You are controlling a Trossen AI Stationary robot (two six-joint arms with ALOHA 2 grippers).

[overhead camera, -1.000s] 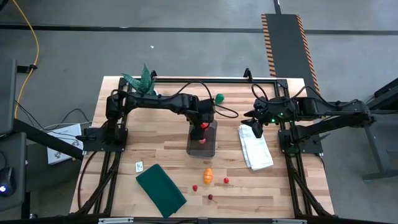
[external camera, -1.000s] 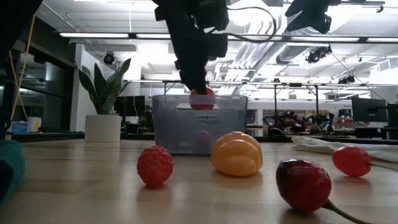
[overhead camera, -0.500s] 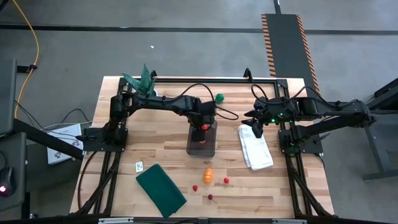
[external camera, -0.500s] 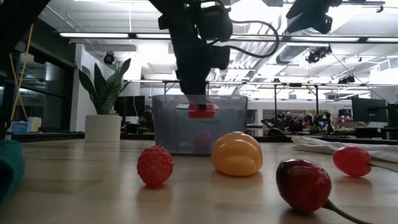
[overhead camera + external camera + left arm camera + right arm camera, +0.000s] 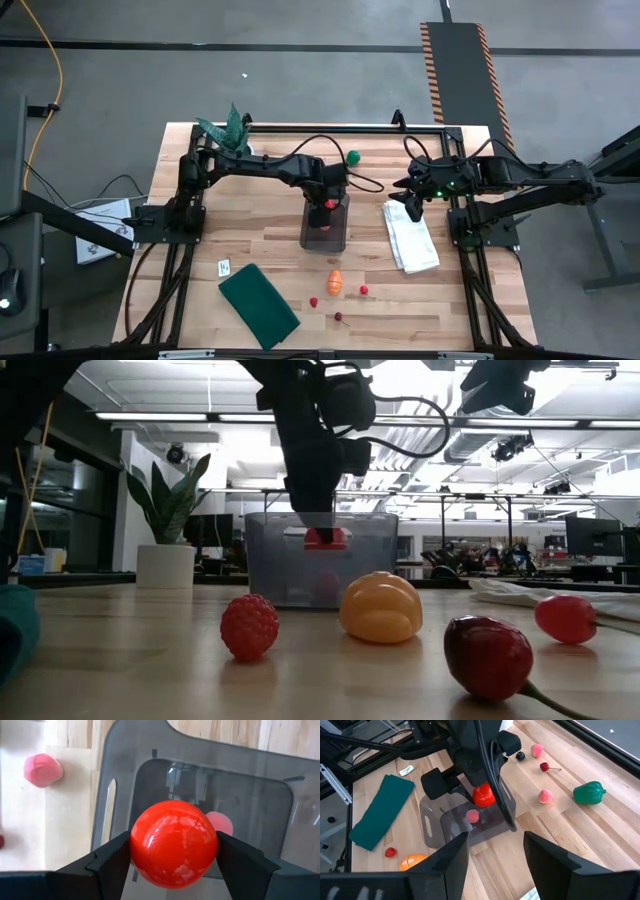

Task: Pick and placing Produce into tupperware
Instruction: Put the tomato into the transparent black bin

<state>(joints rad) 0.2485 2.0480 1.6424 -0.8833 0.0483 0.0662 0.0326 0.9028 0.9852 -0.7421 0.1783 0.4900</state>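
Note:
My left gripper points down over the far end of the clear grey-tinted tupperware, shut on a shiny red ball. The ball sits just below the tupperware's rim. A pink piece lies on the tupperware's floor. More produce rests on the table: a green one at the far side, and an orange one and small red and dark pieces nearer. My right gripper hangs open above the white cloth, with nothing between its fingers. My left gripper pinches the red ball by two opposite sides between its two fingers, coming from above and pointing down. The ball is lifted clear, hanging inside the tupperware's mouth above the floor.
A folded dark green cloth and a small white card lie near left. A potted spiky plant stands far left. Loose pink, red and dark pieces lie beyond the tupperware. The arms' black frames run along both sides.
My left gripper has sunk a little with the red ball, which was level with the tupperware's rim and now hangs just below it, inside the mouth. The grip is unchanged.

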